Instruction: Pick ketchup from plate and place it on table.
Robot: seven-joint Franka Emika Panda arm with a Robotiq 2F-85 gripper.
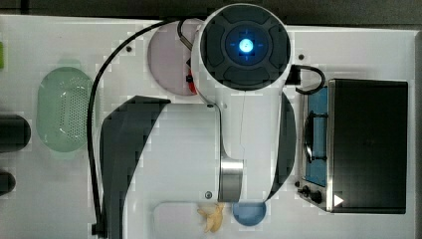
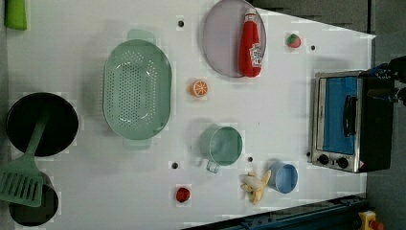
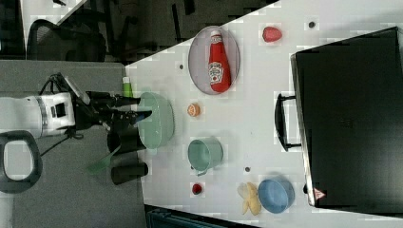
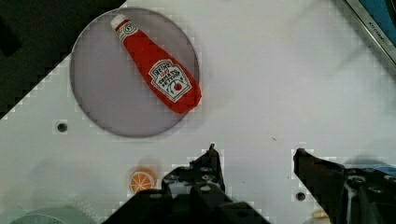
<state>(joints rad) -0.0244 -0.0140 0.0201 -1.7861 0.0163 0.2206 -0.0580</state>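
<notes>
Ketchup (image 2: 251, 44) is lying on its side on the plate (image 2: 222, 38), cap toward the far rim, its base close to the plate's edge nearest the toaster oven (image 2: 344, 122), so you are looking at the very start of the task: nothing is lifted yet. In the wrist view your gripper (image 4: 256, 154) is hanging above bare table (image 4: 280, 70) short of the bottle, fingers spread apart and grasping nothing. Next you are going to need to carry it over the bottle's middle, turn the fingers across its narrow width, and come down. Going left to right in the left view: the black pan (image 2: 42, 123) is holding the spatula's handle (image 2: 29, 163); the green colander (image 2: 137, 89) is sitting empty; the plate is carrying the ketchup alone; the green mug (image 2: 221, 145) is looking empty; the blue bowl (image 2: 283, 177) has a banana peel (image 2: 256, 186) lying just beside it, not inside.
</notes>
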